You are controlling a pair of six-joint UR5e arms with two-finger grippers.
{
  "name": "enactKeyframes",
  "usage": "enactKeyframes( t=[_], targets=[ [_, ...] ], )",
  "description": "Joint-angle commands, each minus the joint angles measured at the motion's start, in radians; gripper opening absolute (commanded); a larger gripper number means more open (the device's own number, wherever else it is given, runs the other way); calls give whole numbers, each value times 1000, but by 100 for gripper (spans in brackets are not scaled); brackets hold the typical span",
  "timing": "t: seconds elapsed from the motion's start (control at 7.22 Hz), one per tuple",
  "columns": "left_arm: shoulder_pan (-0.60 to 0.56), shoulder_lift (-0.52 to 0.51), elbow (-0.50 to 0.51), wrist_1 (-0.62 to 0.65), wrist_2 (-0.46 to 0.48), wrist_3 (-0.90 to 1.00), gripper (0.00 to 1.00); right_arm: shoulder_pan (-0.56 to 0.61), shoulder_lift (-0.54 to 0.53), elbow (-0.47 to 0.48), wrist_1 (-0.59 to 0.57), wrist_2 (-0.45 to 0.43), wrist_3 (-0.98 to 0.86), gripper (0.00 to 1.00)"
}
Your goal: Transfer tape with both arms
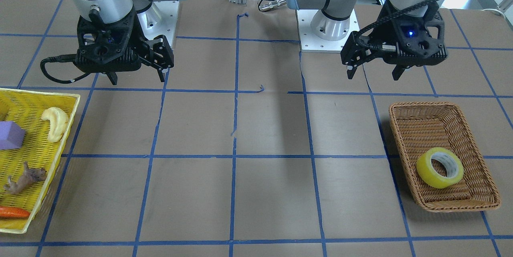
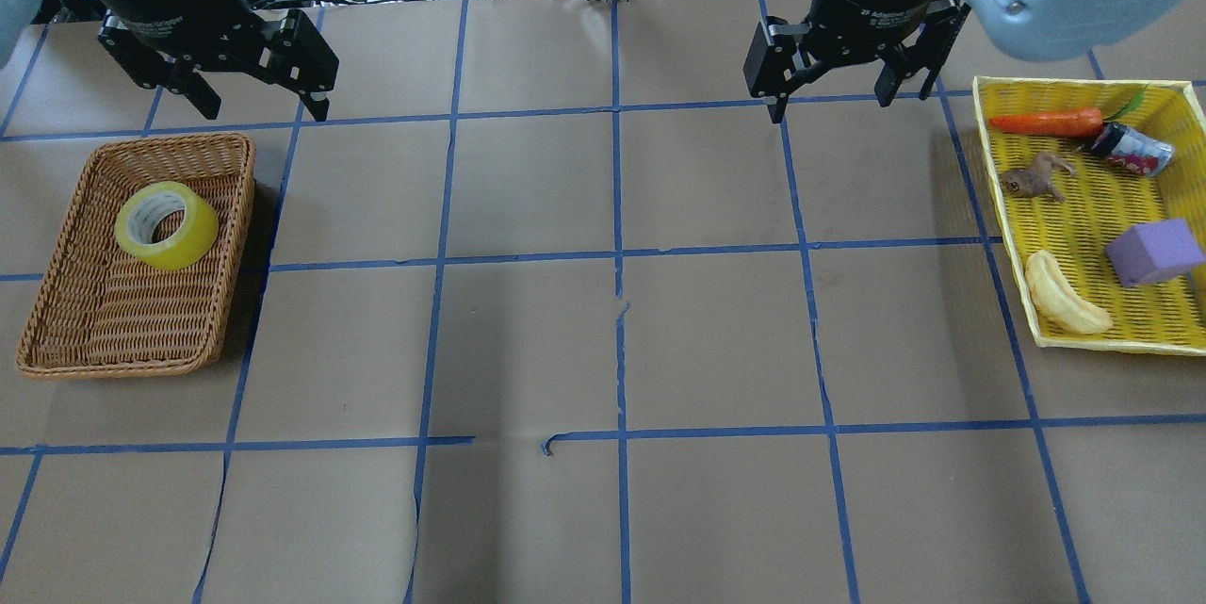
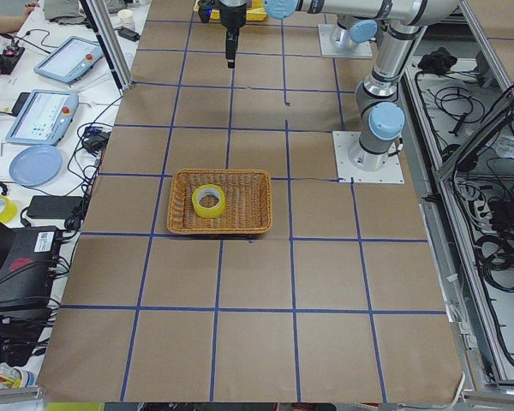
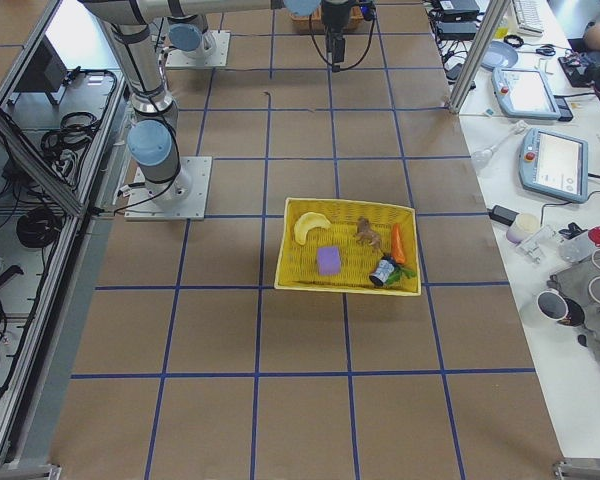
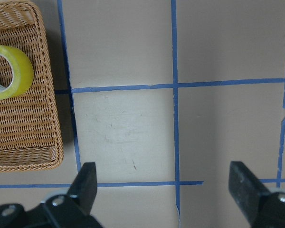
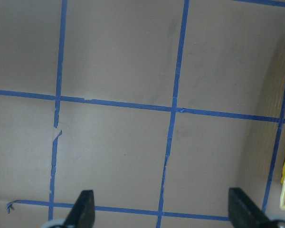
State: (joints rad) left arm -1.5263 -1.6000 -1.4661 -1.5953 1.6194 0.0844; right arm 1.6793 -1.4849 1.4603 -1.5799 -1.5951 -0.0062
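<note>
The yellow tape roll point(image 2: 184, 241) with a white core lies flat inside a brown wicker basket point(image 2: 122, 326) on the robot's left side. It also shows in the front view point(image 1: 425, 172), the left wrist view point(image 5: 20, 71) and the exterior left view point(image 3: 209, 210). My left gripper point(image 2: 264, 106) is open and empty, held above the table just behind the basket; it also shows in the front view point(image 1: 373, 75). My right gripper point(image 2: 829, 105) is open and empty above the table's back right, and also shows in the front view point(image 1: 138, 78). Both grippers are well apart from the tape.
A yellow mesh tray point(image 2: 1093, 208) on the robot's right holds a pale banana-like piece point(image 2: 1060, 302), a purple block point(image 2: 1154, 251), a carrot point(image 2: 1046, 122), a brown toy animal point(image 2: 1032, 178) and a small can point(image 2: 1135, 150). Blue tape lines grid the brown table.
</note>
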Motion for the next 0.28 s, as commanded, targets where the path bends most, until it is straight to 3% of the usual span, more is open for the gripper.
enactKeyframes(
  t=[0.0, 0.14],
  targets=[
    [2, 8, -2, 0, 5, 0, 100, 3, 3, -5, -2, 3, 5, 100],
    [0, 8, 3, 0, 4, 0, 100, 3, 5, -8, 0, 3, 5, 100]
  ],
)
